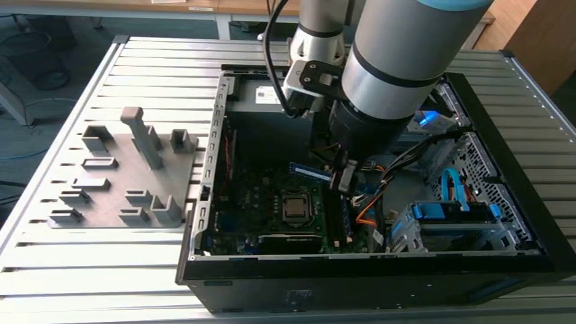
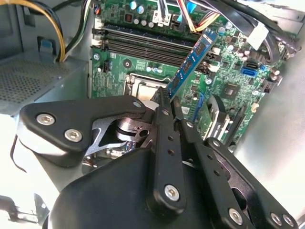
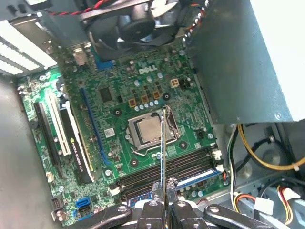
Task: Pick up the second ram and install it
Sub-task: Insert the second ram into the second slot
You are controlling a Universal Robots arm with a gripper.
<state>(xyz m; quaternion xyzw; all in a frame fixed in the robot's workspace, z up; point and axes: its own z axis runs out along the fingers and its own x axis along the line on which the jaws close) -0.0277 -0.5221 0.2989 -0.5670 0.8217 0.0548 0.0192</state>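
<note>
The gripper [image 2: 167, 101] pinches the second ram [image 2: 193, 59] near its middle between its jaws, so the pickup is done. The strip hangs above the motherboard [image 3: 119, 95] inside the open computer case [image 1: 360, 277], not yet seated, so installing remains. Its long axis juts out on both sides of the fingertips, roughly level. It appears to lie across the memory slots [image 3: 143, 177] rather than along them.

Silver-grey arm [image 1: 396, 61] with light-blue cap [image 1: 450, 4]; black gripper [image 2: 167, 101], silver screws [image 2: 171, 192]
</note>
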